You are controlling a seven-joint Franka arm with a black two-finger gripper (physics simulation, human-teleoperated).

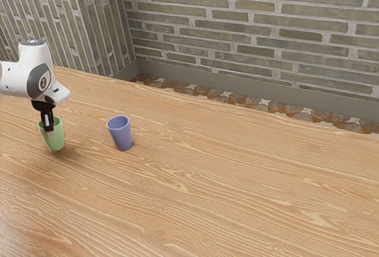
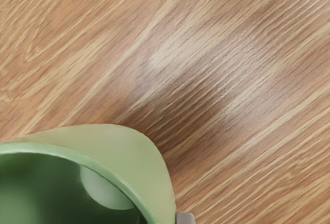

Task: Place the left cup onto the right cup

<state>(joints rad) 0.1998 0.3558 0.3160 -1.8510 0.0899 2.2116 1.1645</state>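
Observation:
A green cup (image 1: 53, 138) stands slightly tilted at the exterior view's left on the wooden table (image 1: 225, 174). My black gripper (image 1: 48, 128) reaches down over its rim, with one finger inside and the rim pinched between the fingers. A blue-purple cup (image 1: 120, 132) stands upright on the table a short way toward the exterior view's right of the green one, apart from it. In the wrist view the green cup (image 2: 103, 167) shows close under my hand, its rim and inner wall visible, with bare wood (image 2: 216, 69) beyond it.
A brick wall (image 1: 254, 26) runs along the far side of the table, with a row of brown stones (image 1: 249, 100) at its foot. Wide wooden tabletop stretches toward the exterior view's right and front.

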